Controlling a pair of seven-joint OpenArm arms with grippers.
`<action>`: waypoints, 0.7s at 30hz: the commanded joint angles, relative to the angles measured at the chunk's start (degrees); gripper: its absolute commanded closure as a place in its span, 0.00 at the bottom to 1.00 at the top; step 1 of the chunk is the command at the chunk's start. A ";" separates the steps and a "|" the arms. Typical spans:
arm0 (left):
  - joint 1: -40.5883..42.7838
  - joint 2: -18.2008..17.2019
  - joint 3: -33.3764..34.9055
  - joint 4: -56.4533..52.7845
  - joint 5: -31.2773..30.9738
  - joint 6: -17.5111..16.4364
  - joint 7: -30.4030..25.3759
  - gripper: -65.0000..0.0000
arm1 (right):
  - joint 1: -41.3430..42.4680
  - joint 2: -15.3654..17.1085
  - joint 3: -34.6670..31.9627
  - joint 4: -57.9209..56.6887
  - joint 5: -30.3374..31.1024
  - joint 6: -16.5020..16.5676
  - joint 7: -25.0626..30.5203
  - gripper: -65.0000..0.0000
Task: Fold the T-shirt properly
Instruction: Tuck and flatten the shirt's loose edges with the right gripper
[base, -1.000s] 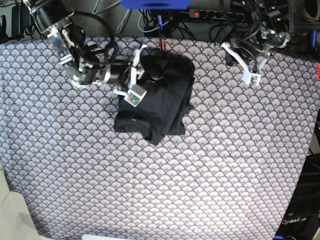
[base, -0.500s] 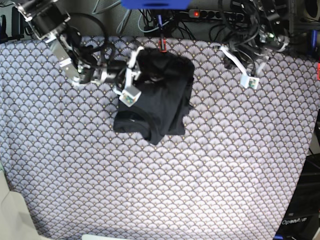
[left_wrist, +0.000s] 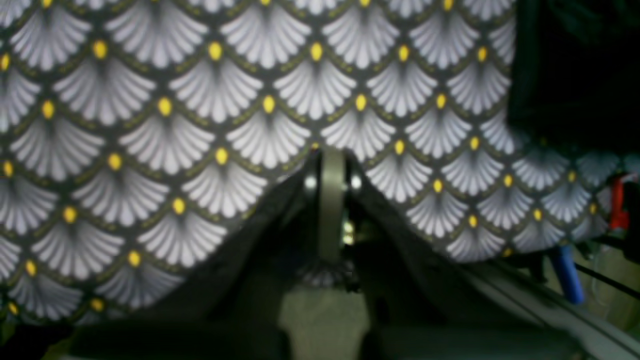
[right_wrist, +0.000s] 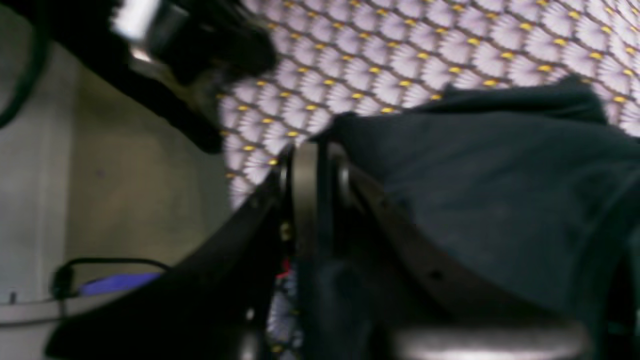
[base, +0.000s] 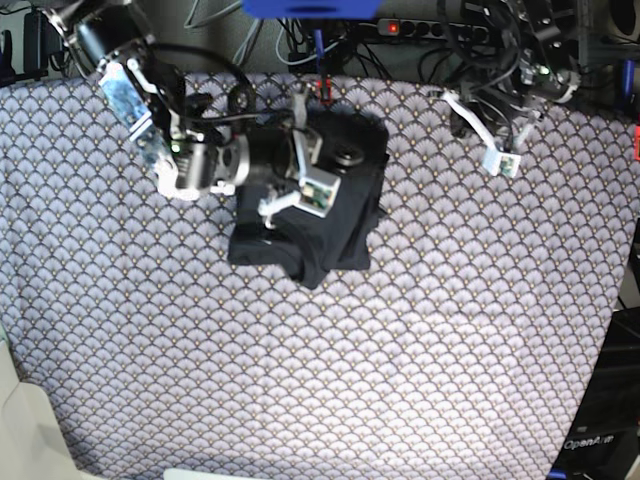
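Progress: we judge the folding still to be done; the T-shirt (base: 318, 205) lies as a crumpled dark bundle, the outline is ragged and one point of cloth juts toward six o'clock

Left to do: as we read it, the folding itself and perhaps one last tidy-up; no sleeve hangs loose in the base view

Shirt's place: in the base view it sits toward twelve o'clock on the tablecloth (base: 400, 360), a little to the eleven o'clock side of the table's centre

Right claw: we see the right gripper (base: 300, 185) over the shirt's middle, raised well above the cloth; in the right wrist view the shirt (right_wrist: 490, 180) fills the three o'clock half, but the blur keeps us from saying whether the fingers are spread or pinching fabric

Left claw: the left gripper (base: 487, 140) hangs well apart from the shirt, up at the table's one o'clock corner; its wrist view shows patterned tablecloth (left_wrist: 200, 125) beneath and nothing between the fingers, which we read as shut and empty

Count: one shirt, one tablecloth, two arms, two claws

Background: a tangle of cables (base: 450, 35) and a power strip run along the twelve o'clock edge, behind the table
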 joint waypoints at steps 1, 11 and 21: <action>-0.03 -0.17 -0.02 1.15 -0.75 -0.13 -0.79 1.00 | 1.66 -0.47 0.25 0.86 1.27 0.25 1.06 0.94; 0.85 -0.17 -0.02 1.15 -0.75 -0.13 -0.79 1.00 | 6.14 -2.93 -1.42 -13.03 1.27 0.25 6.51 0.94; 0.50 -1.84 -0.02 1.15 -0.75 -0.13 -0.79 1.00 | 8.34 -4.42 -8.54 -36.41 1.18 0.25 20.49 0.94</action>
